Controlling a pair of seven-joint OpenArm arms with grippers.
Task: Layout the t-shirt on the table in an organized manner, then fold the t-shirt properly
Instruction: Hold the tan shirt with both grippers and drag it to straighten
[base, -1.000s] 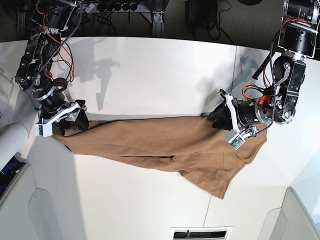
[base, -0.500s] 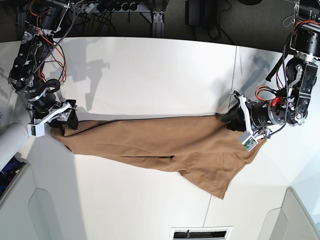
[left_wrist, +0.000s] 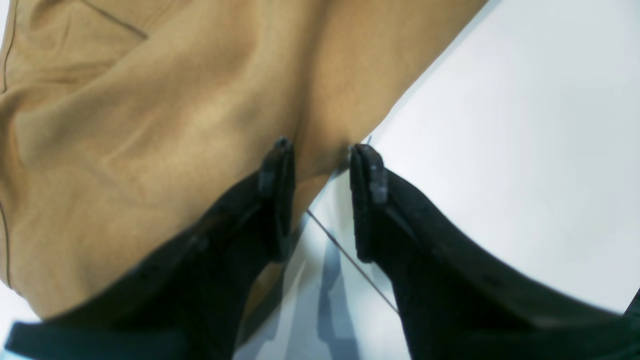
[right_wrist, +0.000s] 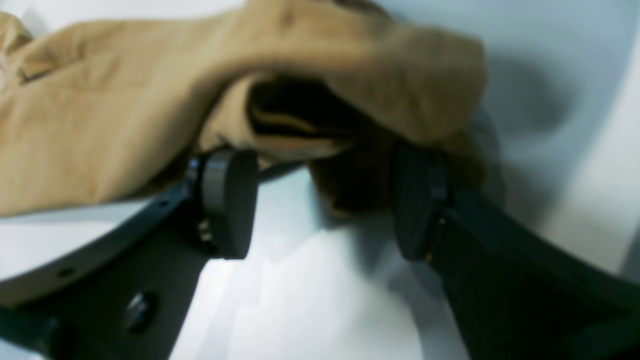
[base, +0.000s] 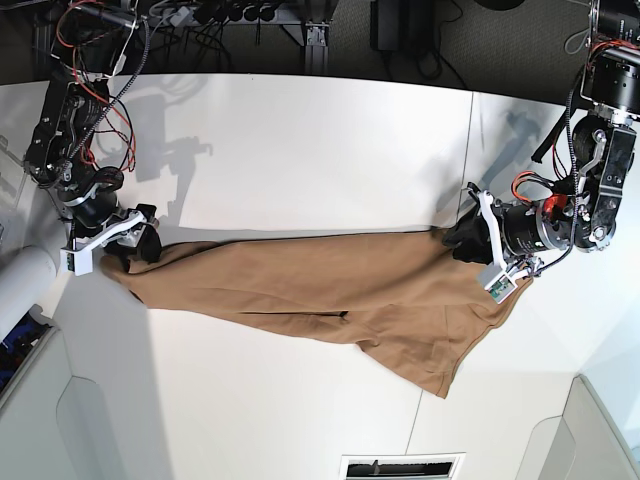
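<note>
Lying long axis side to side across the tabletop (base: 300, 400), one rumpled t-shirt (base: 300, 285), its ends beneath two grippers: left gripper (left_wrist: 320, 155), half-open, empty, at the far edge; right gripper (right_wrist: 320, 190), spread wide around bunched folds, unclamped, seemingly nearer a grasp.

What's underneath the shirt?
Around the shirt you can see white table, and a thin seam runs up to its edge in the left wrist view. Whatever lies directly beneath the cloth is covered.

Fingers (right_wrist: 225, 200) parted below bunched tan t-shirt (right_wrist: 145, 95), dark fold between.
</note>
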